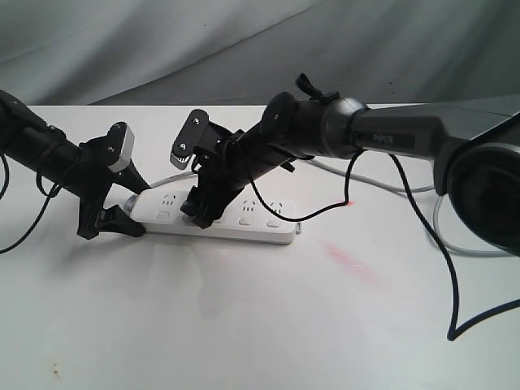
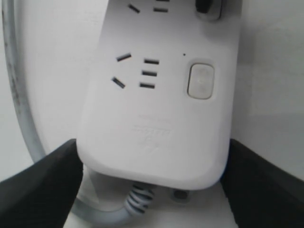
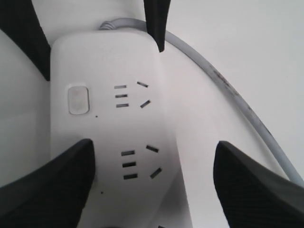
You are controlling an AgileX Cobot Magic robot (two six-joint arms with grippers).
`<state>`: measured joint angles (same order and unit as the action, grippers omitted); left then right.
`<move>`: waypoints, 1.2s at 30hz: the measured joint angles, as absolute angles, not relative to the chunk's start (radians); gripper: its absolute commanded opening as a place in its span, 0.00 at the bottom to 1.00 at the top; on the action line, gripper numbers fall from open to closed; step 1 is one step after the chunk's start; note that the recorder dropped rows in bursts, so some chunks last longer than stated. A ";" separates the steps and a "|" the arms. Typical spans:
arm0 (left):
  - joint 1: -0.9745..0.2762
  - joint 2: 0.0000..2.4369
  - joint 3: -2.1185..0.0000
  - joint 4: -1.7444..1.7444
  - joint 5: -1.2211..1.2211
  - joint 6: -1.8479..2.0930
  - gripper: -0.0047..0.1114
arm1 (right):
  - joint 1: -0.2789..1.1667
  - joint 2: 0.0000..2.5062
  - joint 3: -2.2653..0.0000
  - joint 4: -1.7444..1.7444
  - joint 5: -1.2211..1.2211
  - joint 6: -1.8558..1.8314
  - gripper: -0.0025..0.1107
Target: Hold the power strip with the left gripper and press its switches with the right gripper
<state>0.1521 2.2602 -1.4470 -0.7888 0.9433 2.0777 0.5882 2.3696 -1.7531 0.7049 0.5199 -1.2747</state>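
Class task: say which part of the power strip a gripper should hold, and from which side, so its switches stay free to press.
Grip the power strip at its cord end, from above, one finger on each long edge. It lies flat, face up; that narrow rounded end past the last switch leaves every button clear.

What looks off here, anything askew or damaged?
No damage shows; the power strip lies flat. Two small oddities: a faint reddish smear on the table, right of the strip in the exterior view, and dark scuff marks along the grey cord.
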 measured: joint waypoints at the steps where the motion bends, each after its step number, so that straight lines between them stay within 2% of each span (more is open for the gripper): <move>1: 0.152 2.260 -1.447 -0.789 0.943 2.078 0.60 | 0.588 2.370 -1.753 0.705 0.520 -1.275 0.60; 30: 0.152 2.260 -1.447 -0.787 0.943 2.078 0.60 | 0.588 2.367 -1.707 0.735 0.504 -1.264 0.60; 36: 0.152 2.260 -1.447 -0.787 0.943 2.078 0.60 | 0.600 2.376 -1.779 0.706 0.548 -1.272 0.60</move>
